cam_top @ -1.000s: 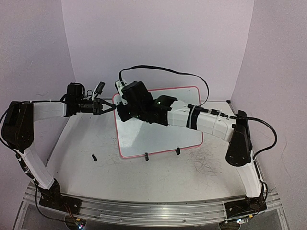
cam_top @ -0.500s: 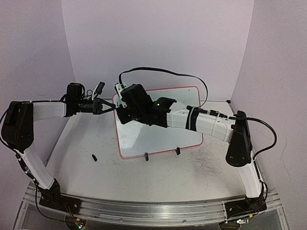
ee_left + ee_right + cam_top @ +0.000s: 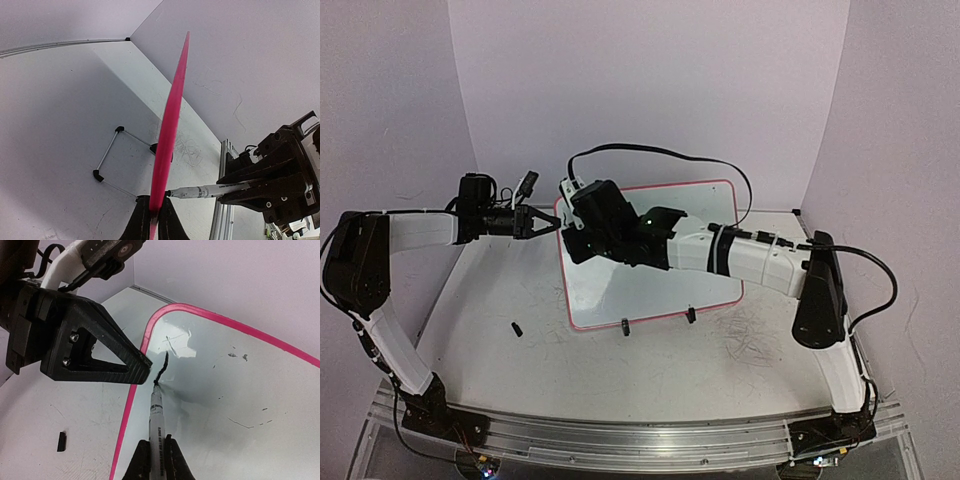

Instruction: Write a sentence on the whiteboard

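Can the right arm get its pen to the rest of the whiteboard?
Probably yes. The right gripper holds the marker with its tip on the whiteboard, and the board's face beside it is bare. The left gripper only pinches the edge.

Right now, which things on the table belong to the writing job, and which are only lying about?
For the job: whiteboard, marker, black stroke, left gripper on the board's edge, right gripper on the marker.
Lying about: small black piece, table scribbles.
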